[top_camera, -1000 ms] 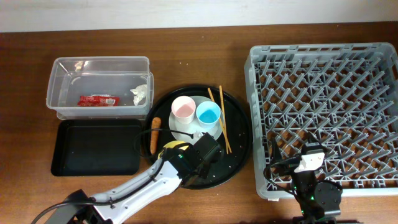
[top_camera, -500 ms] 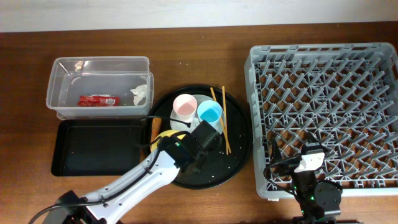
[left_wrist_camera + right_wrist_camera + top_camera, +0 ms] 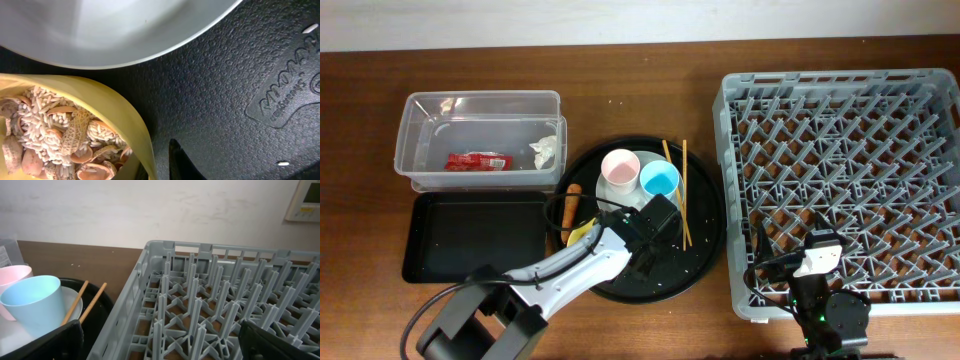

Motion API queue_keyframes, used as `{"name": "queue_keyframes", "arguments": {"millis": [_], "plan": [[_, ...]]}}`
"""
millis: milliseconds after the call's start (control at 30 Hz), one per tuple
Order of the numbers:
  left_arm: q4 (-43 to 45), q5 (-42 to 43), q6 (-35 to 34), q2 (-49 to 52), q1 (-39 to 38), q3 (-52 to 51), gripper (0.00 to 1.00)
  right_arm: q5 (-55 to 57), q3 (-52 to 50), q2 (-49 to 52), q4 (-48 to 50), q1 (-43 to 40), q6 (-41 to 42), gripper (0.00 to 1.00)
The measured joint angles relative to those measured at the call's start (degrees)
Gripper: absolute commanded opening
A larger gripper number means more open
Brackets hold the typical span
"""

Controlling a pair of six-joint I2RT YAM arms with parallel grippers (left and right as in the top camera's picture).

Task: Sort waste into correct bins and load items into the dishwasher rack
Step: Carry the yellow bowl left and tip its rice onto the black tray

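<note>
My left gripper (image 3: 158, 168) has one finger inside and one outside the rim of the yellow bowl (image 3: 117, 112), part open around it. The bowl holds rice and beige food scraps (image 3: 52, 132). It stands on the round black tray, next to the grey-white plate (image 3: 115, 25). In the overhead view the arm hides most of the bowl (image 3: 582, 234). The pink cup (image 3: 619, 168) and blue cup (image 3: 659, 181) stand on the plate (image 3: 620, 200), with the chopsticks (image 3: 677, 190) to their right. The carrot (image 3: 571, 207) lies at the tray's left rim. My right gripper (image 3: 160, 345) is open and empty over the near-left corner of the grey rack (image 3: 840, 170).
The clear tub (image 3: 420, 140) holds the red wrapper (image 3: 477, 160) and the white tissue (image 3: 544, 152). The shallow black tray (image 3: 475, 236) lies in front of the tub. The round black tray (image 3: 705, 230) sits between the bins and the rack.
My left gripper has shifted left with the yellow bowl. The carrot has tilted a little and the chopsticks have shifted slightly right. The right arm has not moved.
</note>
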Motion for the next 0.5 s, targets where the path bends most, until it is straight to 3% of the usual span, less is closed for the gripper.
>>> {"name": "queue_keyframes", "arguments": {"millis": [67, 333, 500], "plan": [[0.0, 0.0, 0.1, 0.0, 0.0, 0.0, 0.01, 0.0, 0.0, 0.0, 0.0, 0.0, 0.0, 0.98], [-3.4, -1.9, 0.0, -0.8, 0.0, 2.4, 0.01, 0.0, 0.0, 0.0, 0.0, 0.0, 0.0, 0.98], [-8.3, -1.7, 1.1, -7.5, 0.7, 6.2, 0.00, 0.0, 0.0, 0.0, 0.0, 0.0, 0.0, 0.98]]}}
